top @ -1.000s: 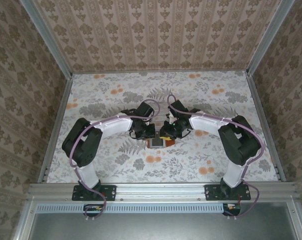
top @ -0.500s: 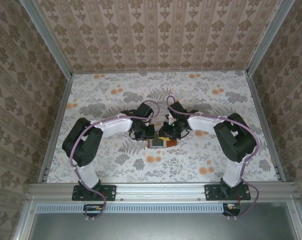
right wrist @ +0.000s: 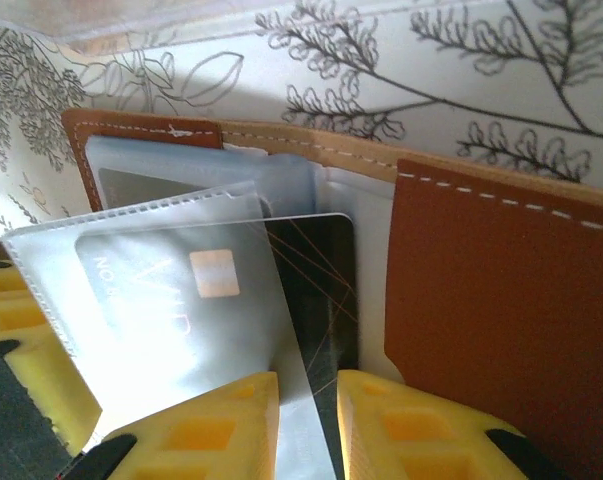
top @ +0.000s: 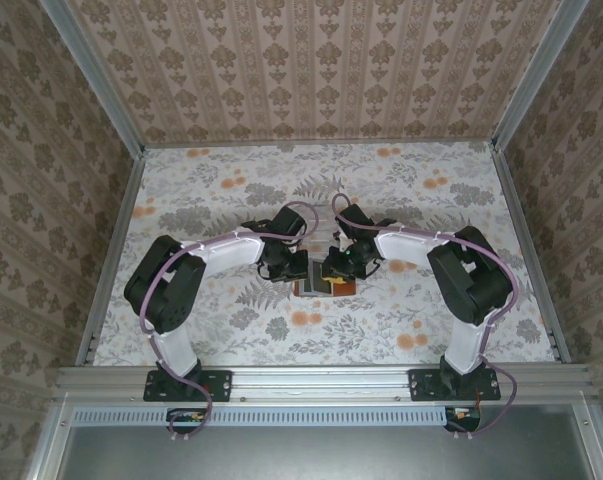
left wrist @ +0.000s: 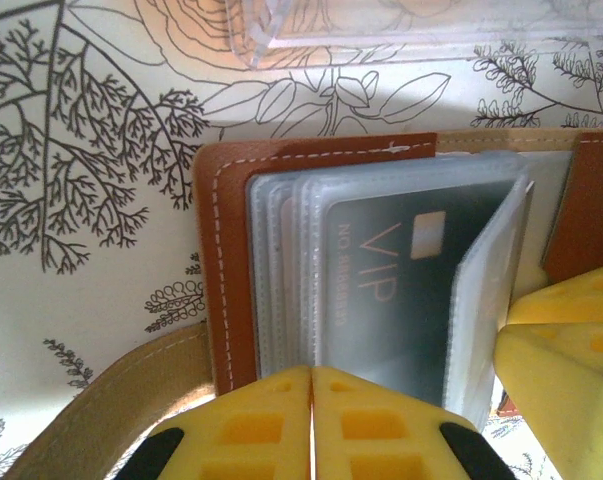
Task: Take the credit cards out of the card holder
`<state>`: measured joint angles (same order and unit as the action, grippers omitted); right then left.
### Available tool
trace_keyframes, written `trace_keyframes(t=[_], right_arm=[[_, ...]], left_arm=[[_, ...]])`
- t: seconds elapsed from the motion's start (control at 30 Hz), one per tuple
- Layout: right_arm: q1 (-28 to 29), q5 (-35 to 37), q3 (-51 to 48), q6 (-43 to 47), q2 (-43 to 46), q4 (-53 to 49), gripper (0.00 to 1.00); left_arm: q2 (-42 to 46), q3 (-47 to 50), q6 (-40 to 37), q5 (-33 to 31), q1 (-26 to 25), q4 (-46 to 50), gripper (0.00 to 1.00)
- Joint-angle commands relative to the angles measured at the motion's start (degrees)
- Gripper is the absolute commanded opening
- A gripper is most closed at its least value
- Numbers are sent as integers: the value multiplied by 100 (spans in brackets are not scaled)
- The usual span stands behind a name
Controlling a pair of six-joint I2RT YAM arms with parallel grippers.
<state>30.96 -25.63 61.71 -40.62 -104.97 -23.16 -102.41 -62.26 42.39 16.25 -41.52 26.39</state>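
Card holder [top: 312, 289] lies open and flat at mid-desk [top: 211, 190], on the flower-print cover, between the two claws in the top view. Brown leather with white stitching; a stack of clear sleeves sits inside.

Left claw [top: 301, 268]: down at the holder's left side. On its own wrist view the left claw [left wrist: 311, 375] has its yellow fingers pressed tight together with no gap, at the near edge of the card holder [left wrist: 221, 270] over the sleeve stack. Cannot tell if anything is pinched between them.

Right claw [top: 333, 268]: down at the holder's right side. On its wrist view the right claw [right wrist: 307, 385] has its jaws slightly apart, and the lower strip of one clear sleeve [right wrist: 51, 280] runs between them. Cannot tell whether the pads actually clamp it.

That sleeve is lifted like a page, tilted off the stack, with a grey VIP card [right wrist: 171, 300] inside it. Out of it sticks that card's dark end [right wrist: 316, 290] with thin gold lines, beside the brown flap of the card holder [right wrist: 501, 300].

From the left wrist: the VIP card [left wrist: 381, 290] reads through the plastic; the raised clear sleeve [left wrist: 486, 310] leans by the right claw's fingers [left wrist: 571, 350]. A clear tray [left wrist: 311, 25] edge sits just beyond the holder.
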Motion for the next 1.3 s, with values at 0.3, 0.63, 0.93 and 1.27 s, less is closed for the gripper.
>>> trace_keyframes(t=[0.3, 0.63, 0.93, 1.27], right_arm=[[-46, 147, 160, 72, 354, -358, 26], [-108, 76, 49, 61, 276, -216, 26], [-151, 41, -75, 70, 181, -66, 27], [-247, -494, -388, -81, 9, 694, 25]], left_arm=[[326, -207, -100, -141, 40, 356, 10], [29, -444, -120, 23, -37, 288, 13], [-417, -487, -283, -201, -34, 485, 17], [-482, -349, -346, -362, -45, 683, 19]])
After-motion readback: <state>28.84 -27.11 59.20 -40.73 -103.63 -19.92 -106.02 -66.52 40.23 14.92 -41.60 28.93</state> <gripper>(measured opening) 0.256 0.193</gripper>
